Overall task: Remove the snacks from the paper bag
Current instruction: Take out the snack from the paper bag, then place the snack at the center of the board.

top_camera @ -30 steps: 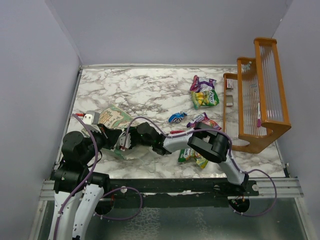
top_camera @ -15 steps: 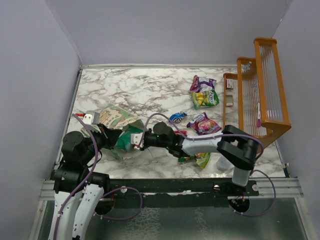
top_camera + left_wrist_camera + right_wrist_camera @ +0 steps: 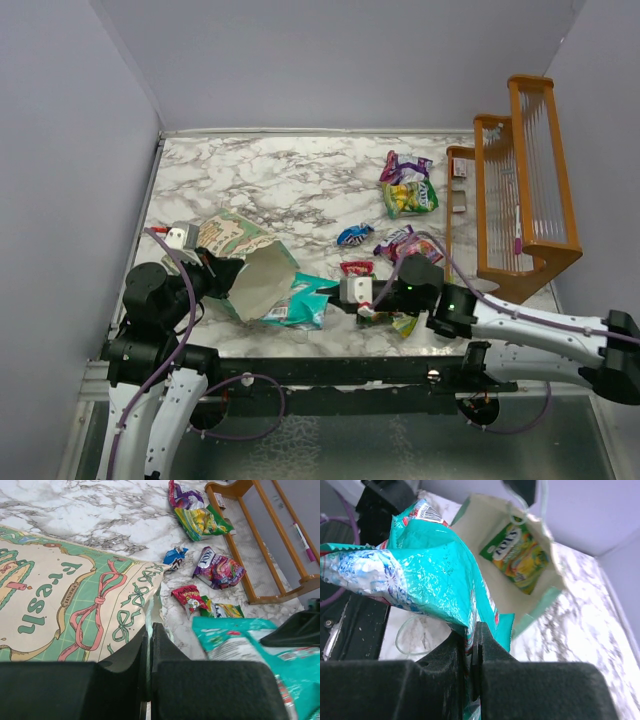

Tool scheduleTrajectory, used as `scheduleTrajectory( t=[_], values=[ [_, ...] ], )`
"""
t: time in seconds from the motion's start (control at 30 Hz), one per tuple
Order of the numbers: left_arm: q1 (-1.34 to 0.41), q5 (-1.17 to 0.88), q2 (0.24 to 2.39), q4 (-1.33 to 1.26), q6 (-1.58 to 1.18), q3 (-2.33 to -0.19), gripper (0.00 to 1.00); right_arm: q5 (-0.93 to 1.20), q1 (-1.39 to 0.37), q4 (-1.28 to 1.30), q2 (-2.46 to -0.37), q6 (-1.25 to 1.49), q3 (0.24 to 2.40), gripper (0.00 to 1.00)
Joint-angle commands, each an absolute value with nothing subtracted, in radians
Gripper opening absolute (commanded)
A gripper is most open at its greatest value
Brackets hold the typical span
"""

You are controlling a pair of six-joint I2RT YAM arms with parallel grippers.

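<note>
Right gripper (image 3: 471, 630) clamped on teal packet (image 3: 420, 575) by its edge | left gripper (image 3: 149, 635) pinching bag (image 3: 75, 595) rim | risk: thin edge hold may slip, dropping packet, seemingly near bag mouth

An orange wooden rack (image 3: 548, 252) stands at the marble table's (image 3: 290, 180) right edge, a pen (image 3: 305, 542) inside.

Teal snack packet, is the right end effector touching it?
Touching. The right wrist view shows the right end effector shut on the teal snack packet, foil pinched in its closed jaws.

overhead looks down; wrists share paper bag (image 3: 75, 595).
</note>
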State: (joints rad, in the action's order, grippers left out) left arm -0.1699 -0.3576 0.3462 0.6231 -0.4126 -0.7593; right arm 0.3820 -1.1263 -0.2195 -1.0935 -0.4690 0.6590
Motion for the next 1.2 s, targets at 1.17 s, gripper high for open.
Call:
scheduleTrajectory(
  t=[1.17],
  values=[
    [-0.164,-0.357,0.409,0.64,-0.407,-0.772,0.0,-0.441,-0.617,-0.572,-2.093,-0.851,1.207,0.24]
  ],
)
